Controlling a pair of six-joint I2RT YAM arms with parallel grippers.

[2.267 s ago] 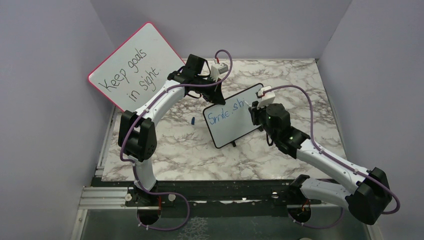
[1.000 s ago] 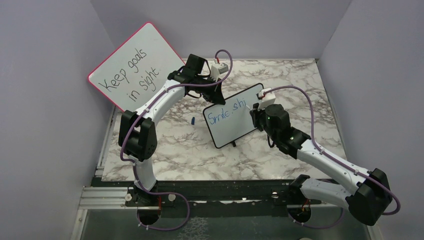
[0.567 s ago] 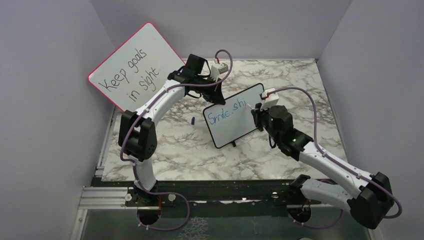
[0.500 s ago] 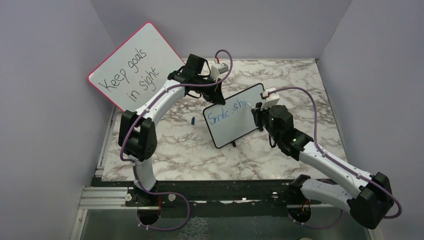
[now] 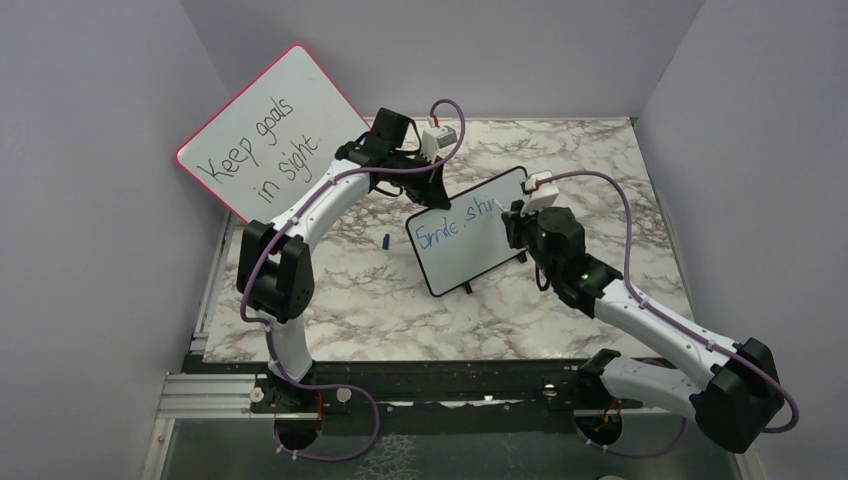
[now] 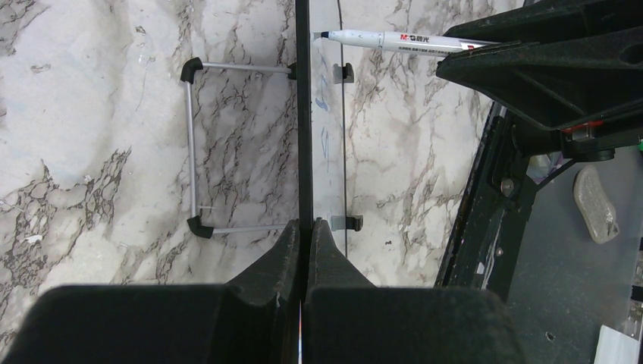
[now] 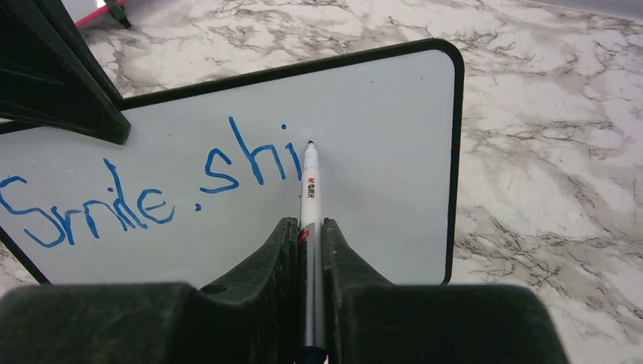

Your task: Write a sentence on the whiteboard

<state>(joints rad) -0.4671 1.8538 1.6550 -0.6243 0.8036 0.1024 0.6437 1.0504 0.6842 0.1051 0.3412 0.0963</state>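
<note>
The small black-framed whiteboard [image 5: 462,262] stands tilted mid-table. My left gripper [image 5: 432,186] is shut on its top edge; the left wrist view shows the board [image 6: 305,114] edge-on between that gripper's [image 6: 305,224] jaws. The sentence [image 7: 152,189] in blue reads "Smile. shi" across the board [image 7: 379,220]. My right gripper [image 7: 309,224] is shut on a white marker [image 7: 310,189], whose tip touches the board just right of the "i". From above, the right gripper [image 5: 511,222] sits at the board's right end, close to the writing [image 5: 455,222].
A larger red-framed board [image 5: 270,130] reading "Keep goals in sight" leans at the back left. A small blue cap [image 5: 386,241] lies on the marble table left of the whiteboard. The board's wire stand [image 6: 189,144] rests on the table behind it.
My right wrist shifted slightly right along the board and back with the marker, its tip staying by the last blue letter. The left arm and the board have not moved.
</note>
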